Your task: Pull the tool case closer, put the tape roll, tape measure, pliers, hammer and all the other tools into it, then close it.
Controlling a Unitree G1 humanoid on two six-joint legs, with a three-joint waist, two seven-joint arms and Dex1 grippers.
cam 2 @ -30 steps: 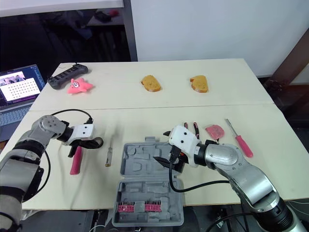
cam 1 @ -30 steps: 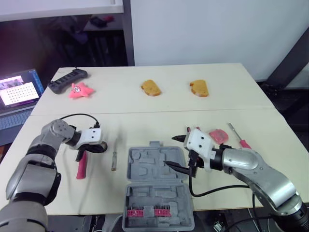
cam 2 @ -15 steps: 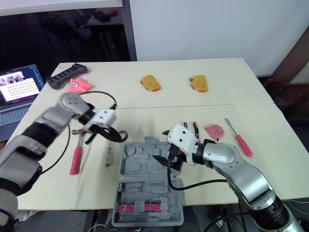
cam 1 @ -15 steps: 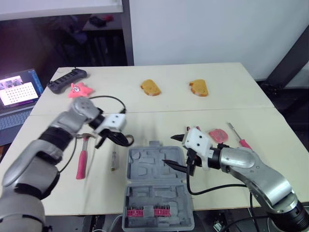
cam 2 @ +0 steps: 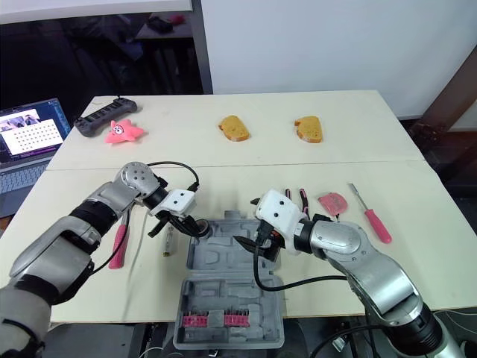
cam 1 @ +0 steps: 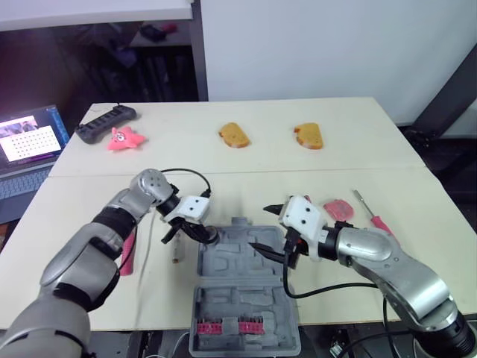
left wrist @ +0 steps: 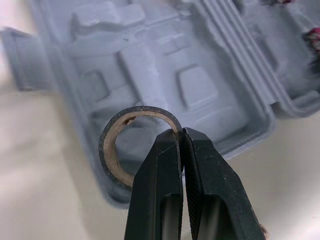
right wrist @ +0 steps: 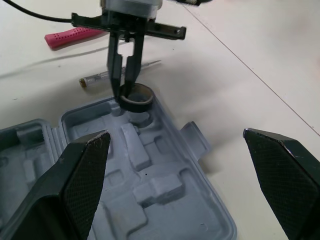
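Note:
The grey tool case [cam 1: 242, 276] lies open at the table's front middle, with red bits in its near half. My left gripper [cam 1: 201, 231] is shut on the black tape roll [left wrist: 116, 150] and holds it over the case's far left corner. Over the right side of the case, my right gripper [cam 1: 264, 230] is open wide, with nothing between its fingers. The pink-handled hammer [cam 2: 118, 246] and a small screwdriver [cam 1: 176, 250] lie left of the case. The pliers [cam 2: 296, 197], pink tape measure [cam 1: 337, 209] and a pink-handled screwdriver [cam 1: 370, 212] lie to the right.
Two brown bread-like pieces [cam 1: 234, 135] [cam 1: 308, 136] lie on the far half of the table. A pink star toy [cam 1: 123, 139] and a black controller [cam 1: 104, 123] are at the far left. A laptop [cam 1: 26, 149] stands beyond the left edge.
My left gripper has carried the tape roll rightward from beside the hammer to the case's far left corner. The right gripper has barely moved.

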